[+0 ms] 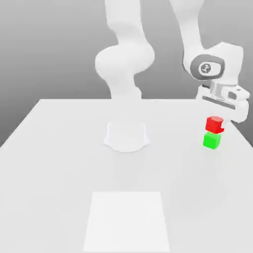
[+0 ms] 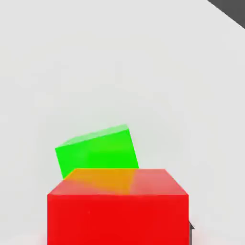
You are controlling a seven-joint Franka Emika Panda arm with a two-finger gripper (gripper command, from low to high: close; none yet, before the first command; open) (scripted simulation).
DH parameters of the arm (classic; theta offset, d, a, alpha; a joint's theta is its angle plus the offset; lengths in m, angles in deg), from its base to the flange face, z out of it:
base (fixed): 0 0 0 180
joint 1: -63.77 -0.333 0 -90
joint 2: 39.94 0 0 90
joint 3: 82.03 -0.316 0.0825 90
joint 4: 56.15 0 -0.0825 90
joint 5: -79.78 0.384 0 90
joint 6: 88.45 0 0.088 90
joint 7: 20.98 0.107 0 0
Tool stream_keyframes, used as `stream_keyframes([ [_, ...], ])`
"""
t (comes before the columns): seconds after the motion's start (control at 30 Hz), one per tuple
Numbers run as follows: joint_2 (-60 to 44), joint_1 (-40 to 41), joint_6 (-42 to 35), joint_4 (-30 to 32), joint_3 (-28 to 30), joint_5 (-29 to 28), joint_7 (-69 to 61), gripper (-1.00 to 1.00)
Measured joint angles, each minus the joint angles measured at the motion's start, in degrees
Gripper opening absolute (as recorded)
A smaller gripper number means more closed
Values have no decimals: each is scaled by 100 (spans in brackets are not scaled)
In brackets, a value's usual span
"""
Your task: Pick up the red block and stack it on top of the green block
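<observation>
Two cubes, rigid, light, matte. I have the gripper [image 1: 221, 120] clamped on the red block [image 1: 214, 123], held at the table's [image 1: 59, 163] right edge, just above the green block [image 1: 212, 141]. Flat opposite faces suit my grip; slip unlikely.

Green block [image 1: 212, 141] sits on tabletop [image 1: 59, 163] near its edge on exterior view's right, back half. Red block [image 1: 215, 123] directly above it, held in gripper [image 1: 221, 122], w/ a gap between them. Arm base [image 1: 126, 136] at tabletop centre, well apart from both.
</observation>
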Motion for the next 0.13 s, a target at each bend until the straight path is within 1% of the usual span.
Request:
stream_keyframes([
  [0.07, -207, 84, 208, 1, -3, -250, 175, -100],
  [0.13, -396, 86, 431, 12, 1, -363, 252, -100],
])
